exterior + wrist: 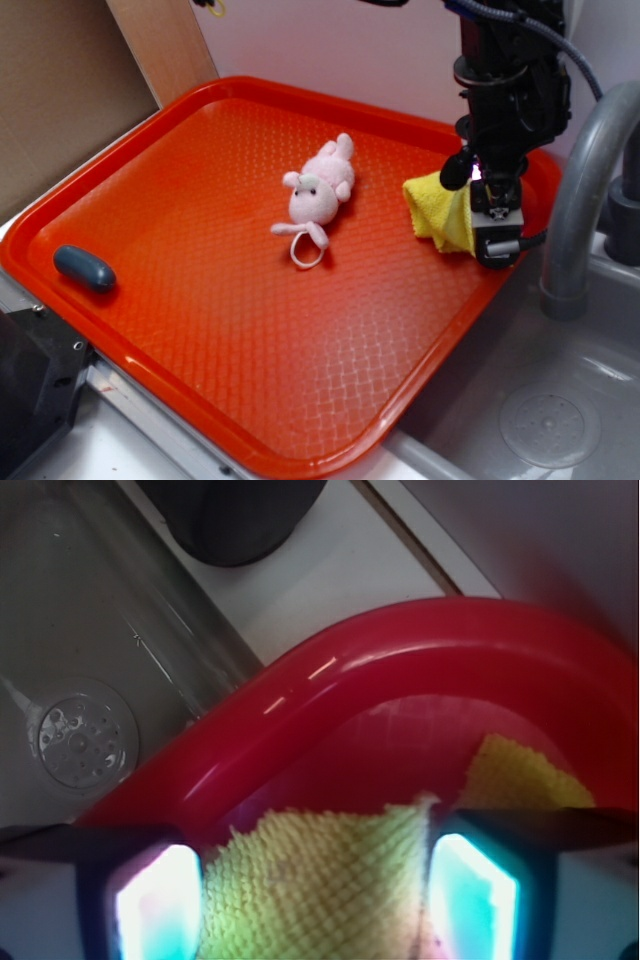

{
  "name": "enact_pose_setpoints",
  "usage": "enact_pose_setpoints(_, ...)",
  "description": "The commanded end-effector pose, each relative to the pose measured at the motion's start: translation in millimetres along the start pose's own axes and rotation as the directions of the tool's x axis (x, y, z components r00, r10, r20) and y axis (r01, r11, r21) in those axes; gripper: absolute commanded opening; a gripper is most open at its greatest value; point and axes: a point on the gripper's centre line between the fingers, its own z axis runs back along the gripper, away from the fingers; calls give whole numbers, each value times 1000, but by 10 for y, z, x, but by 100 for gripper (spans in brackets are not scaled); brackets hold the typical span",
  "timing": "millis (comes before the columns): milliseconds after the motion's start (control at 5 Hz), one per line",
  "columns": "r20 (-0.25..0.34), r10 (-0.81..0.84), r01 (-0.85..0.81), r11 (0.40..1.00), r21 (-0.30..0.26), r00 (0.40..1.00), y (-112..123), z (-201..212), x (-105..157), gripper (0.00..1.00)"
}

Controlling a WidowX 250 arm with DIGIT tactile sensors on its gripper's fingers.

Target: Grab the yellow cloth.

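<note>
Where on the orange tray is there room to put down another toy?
The tray has a big bare patch in front, between the blue thing and the sink-side rim. More is bare at the back left, behind the pink plush. It's crowded on the right, where the gripper is at the yellow cloth.

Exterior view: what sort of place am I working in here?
Likely a kitchen sink counter: a grey faucet arches over a metal sink basin with a drain, and the orange tray sits beside it.
</note>
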Motion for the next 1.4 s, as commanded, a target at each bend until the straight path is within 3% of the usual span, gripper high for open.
enact_pose_setpoints(0, 43, 160, -163, 984, 76, 986, 109, 319, -388, 0)
enact_pose_setpoints(200, 19, 229, -230, 972, 50, 973, 153, 286, -561, 0)
enact_pose_setpoints(400, 39, 323, -324, 944, 60, 946, 168, 550, -736, 0)
enact_pose_setpoints(600, 136, 419, -434, 893, 118, 898, 199, 1028, -706, 0)
enact_pose_setpoints(800, 171, 494, -515, 848, 123, 853, 307, 1525, -715, 0)
enact_pose_setpoints(1000, 148, 621, -637, 762, 113, 770, 518, 2018, -847, 0)
enact_pose_setpoints(1200, 120, 694, -702, 710, 49, 710, 690, 2150, -989, 0)
